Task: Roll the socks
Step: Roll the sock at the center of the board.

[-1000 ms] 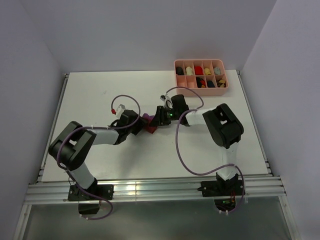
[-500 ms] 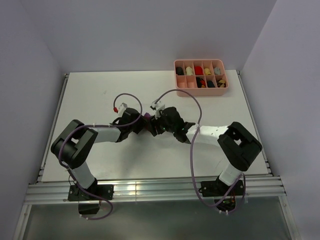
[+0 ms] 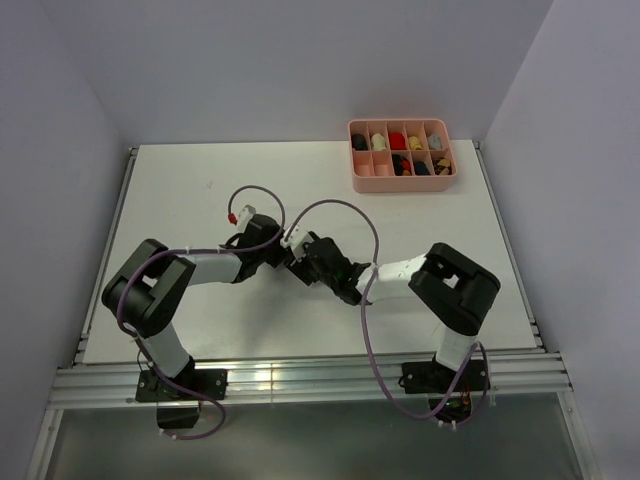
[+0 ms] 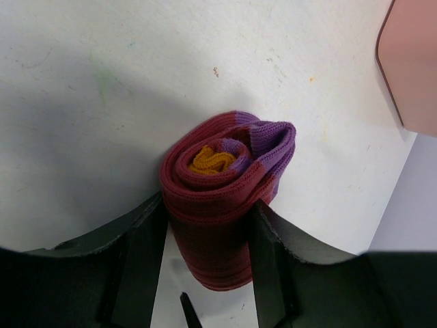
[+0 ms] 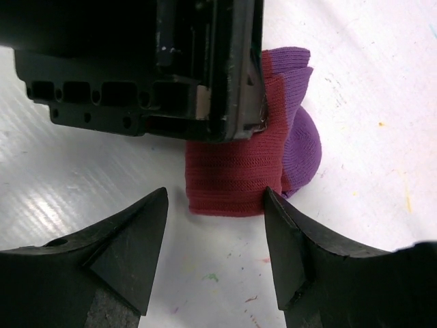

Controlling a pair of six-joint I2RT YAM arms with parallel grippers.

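Inside the left pincer [image 4: 207,213] sits the rolled sock [image 4: 225,160].

Left gripper [image 3: 280,252] and right gripper [image 3: 302,264] are seen close together at the middle of the counter [image 3: 190,190]. A pink tray [image 3: 400,183] is noted at the far right corner.

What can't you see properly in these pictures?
Top view: the left gripper and right gripper crowd over the sock, hiding most of it.
Top view: things in the pink tray are too small to name.
Right wrist view: the left gripper covers part of the sock.
Left wrist view: the right edge cuts off the tray.
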